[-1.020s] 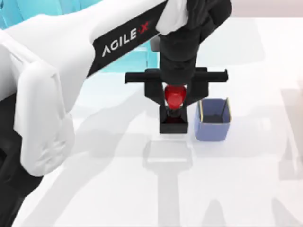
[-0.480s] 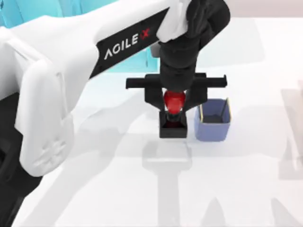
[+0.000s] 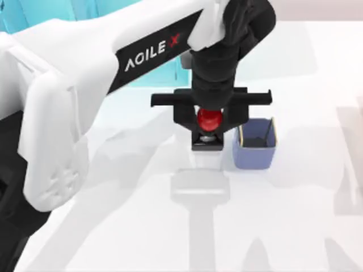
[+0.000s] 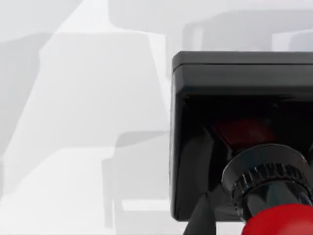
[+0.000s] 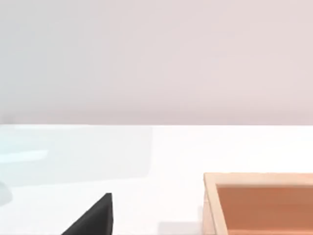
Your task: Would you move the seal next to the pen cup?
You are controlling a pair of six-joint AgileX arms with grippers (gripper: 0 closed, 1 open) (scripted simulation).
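Note:
The seal [image 3: 208, 126], a black square block under a glossy red knob, hangs upright in my left gripper [image 3: 209, 120], which is shut on the knob from both sides. The pen cup [image 3: 255, 144], a small periwinkle-blue square cup with a thin gold rim, stands just to the seal's right with a narrow gap between them. The left wrist view looks down along the red knob and its ribbed collar onto the seal's black base [image 4: 234, 132]. I cannot tell whether the base touches the table.
A turquoise shelf unit [image 3: 34, 11] stands at the back left, partly behind my left arm. In the right wrist view a dark wedge of my right gripper [image 5: 93, 218] sits beside a wooden tray [image 5: 259, 203] on the white table.
My left gripper stayed in about the same place with the seal. Less of the black base now shows below the gripper. The cup has not moved.

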